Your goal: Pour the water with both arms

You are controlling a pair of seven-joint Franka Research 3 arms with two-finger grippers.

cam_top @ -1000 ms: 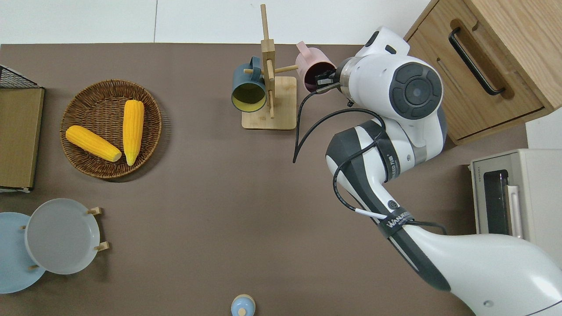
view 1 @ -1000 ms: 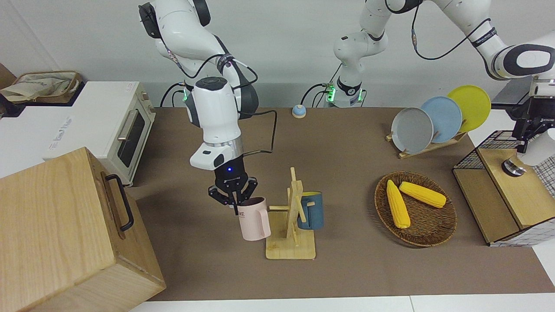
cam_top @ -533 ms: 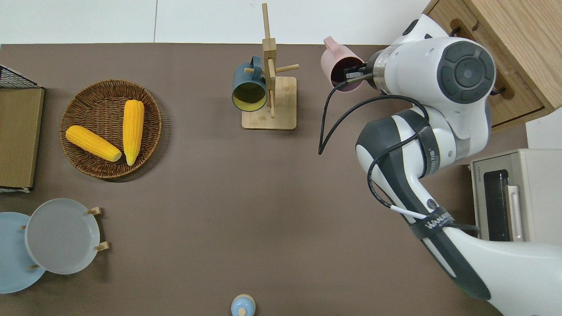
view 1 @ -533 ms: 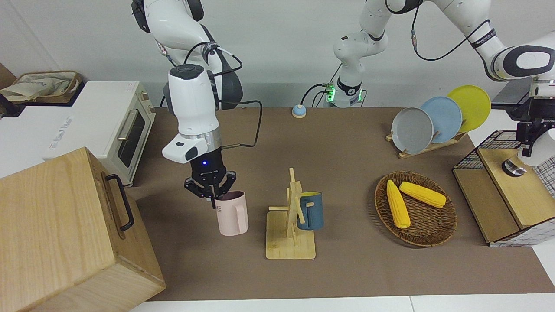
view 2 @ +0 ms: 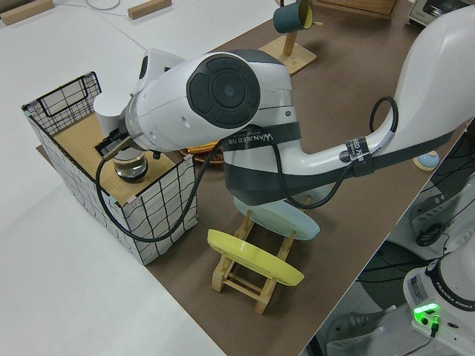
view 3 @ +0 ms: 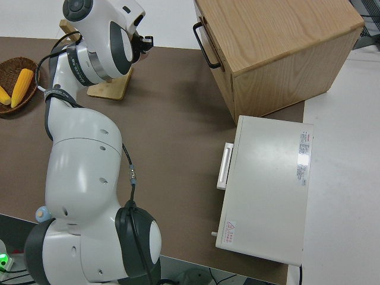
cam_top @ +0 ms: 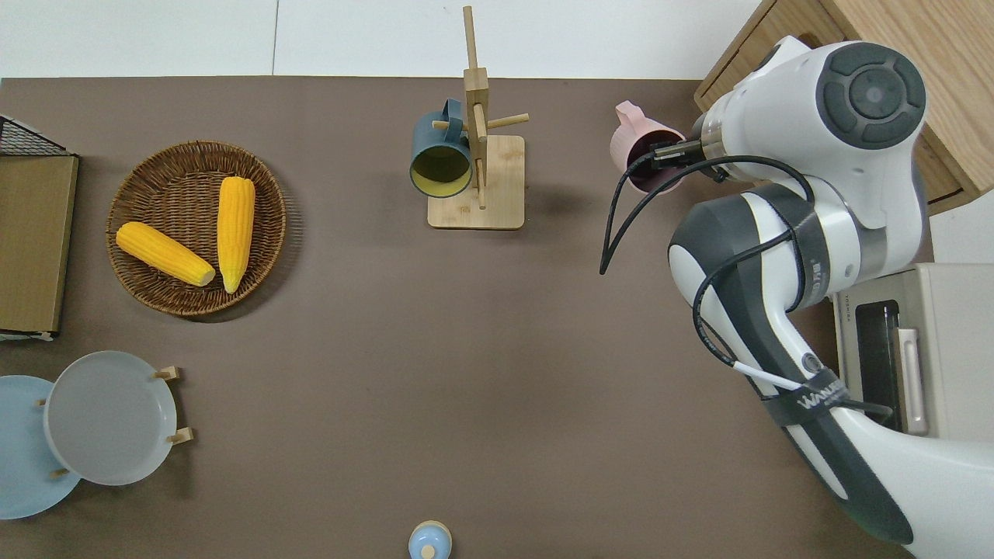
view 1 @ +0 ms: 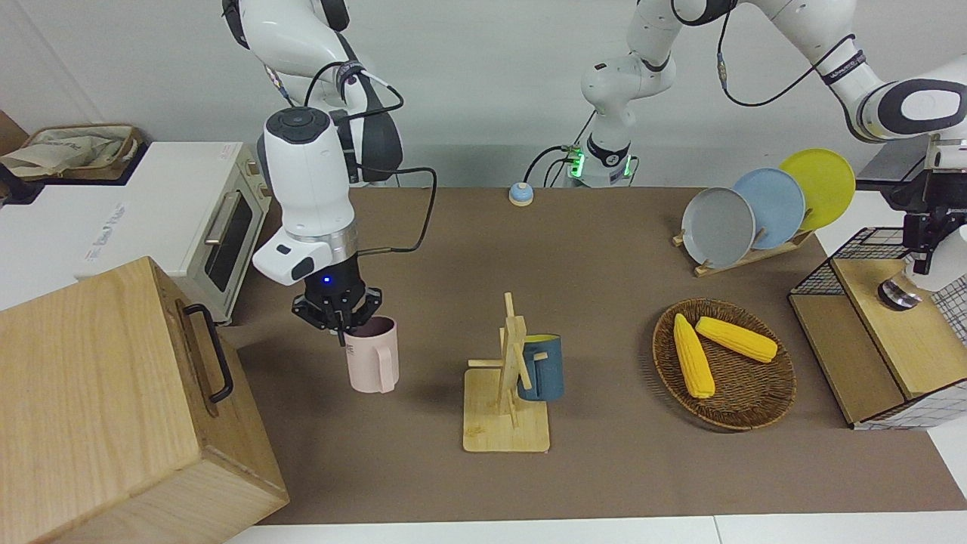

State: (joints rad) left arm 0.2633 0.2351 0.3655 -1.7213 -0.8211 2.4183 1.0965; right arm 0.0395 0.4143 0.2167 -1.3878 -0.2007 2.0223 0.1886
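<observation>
Overhead, the right gripper point(cam_top: 660, 155) hung over the bare table between the mug rack point(cam_top: 475, 172) and the wooden box point(cam_top: 870, 46), its fingers clamped on the rim of a pink mug point(cam_top: 648, 151). In the front view that mug point(view 1: 371, 353) hung upright below the right gripper point(view 1: 338, 317), its handle turned away from the robots, and whether its base touched the table could not be told. From the rack, the pink mug lay at about three o'clock in the overhead view. A blue mug point(cam_top: 439, 155) with a yellow inside hung on the rack at its nine o'clock side, mouth toward the camera above.

At the left arm's end of the table, the left gripper point(view 1: 929, 242) stood over a wooden shelf inside a wire crate point(view 1: 846, 257), gripping a white item with a round metal-and-glass end. Its fingers were apart, around the white item, which showed at the frame's edge.

A wicker basket point(cam_top: 128, 225) held two corn cobs point(cam_top: 233, 233), at nine o'clock from the rack overhead. Grey, blue and yellow plates point(view 1: 763, 205) leaned in a stand nearer the robots than the basket. A toaster oven point(view 1: 219, 227) sat at the right arm's end, nearer the robots than the box. A small blue knob point(view 1: 520, 194) lay close to the robots' bases.
</observation>
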